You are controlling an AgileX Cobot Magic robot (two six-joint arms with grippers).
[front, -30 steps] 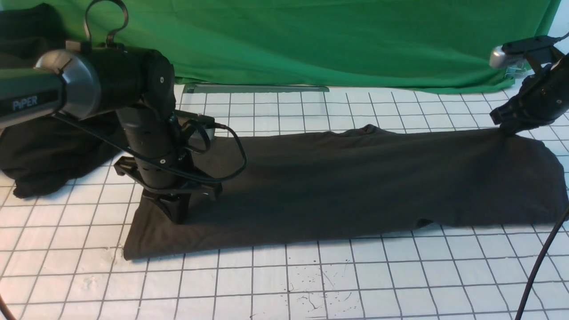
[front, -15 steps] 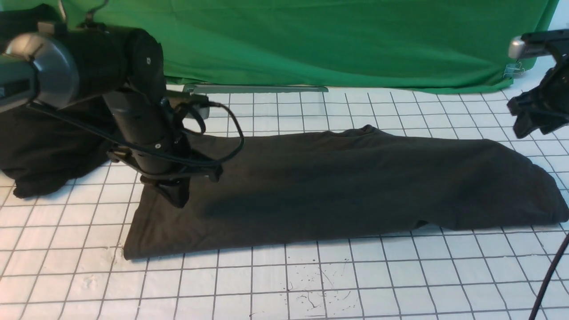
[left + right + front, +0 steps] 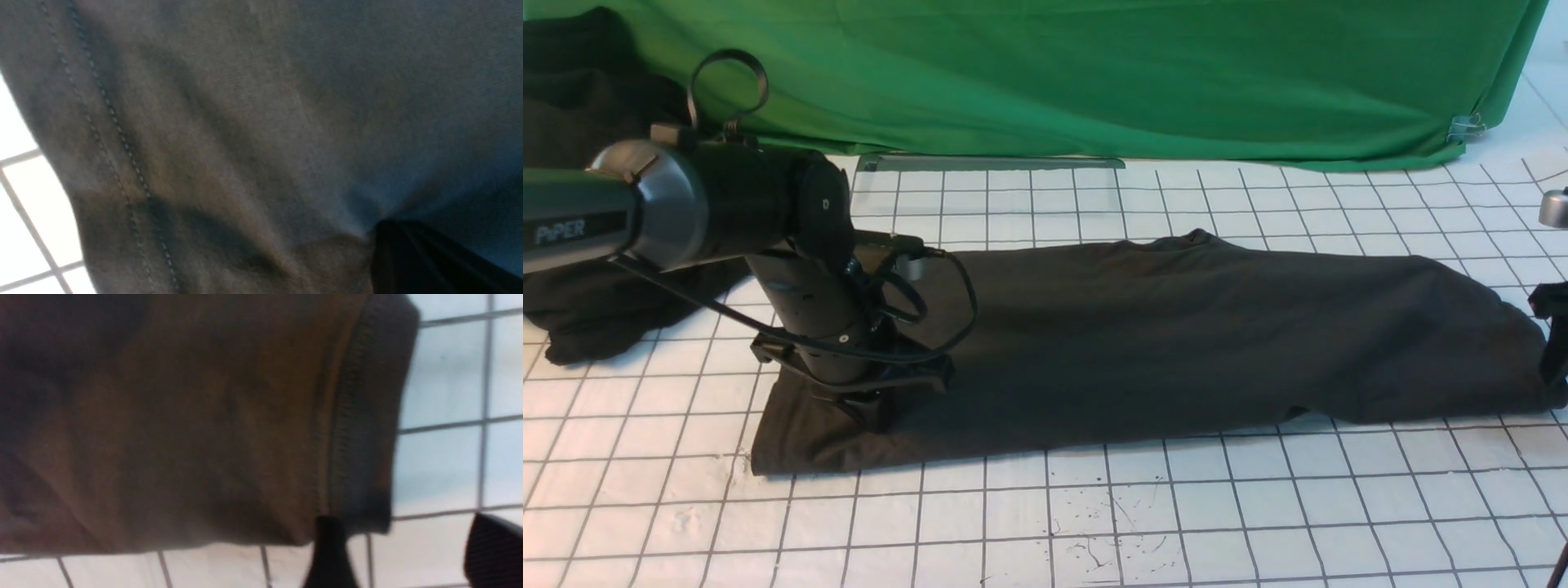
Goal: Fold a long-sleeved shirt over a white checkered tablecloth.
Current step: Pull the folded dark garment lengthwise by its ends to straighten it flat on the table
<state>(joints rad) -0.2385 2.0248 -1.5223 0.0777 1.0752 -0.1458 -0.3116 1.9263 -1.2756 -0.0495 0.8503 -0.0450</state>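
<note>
Wrist views show the right gripper (image 3: 1554,339) has let go, jaws wide and empty beside the long-sleeved shirt (image 3: 1176,343) lying flat on the white checkered tablecloth (image 3: 1094,523), while the closed left gripper (image 3: 874,412) presses its other end: a regrasp seems next.

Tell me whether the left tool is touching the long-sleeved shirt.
Touching. The left wrist view shows the left tool, shut, pressed tip-first into the long-sleeved shirt, with the cloth puckering around the tip.
</note>
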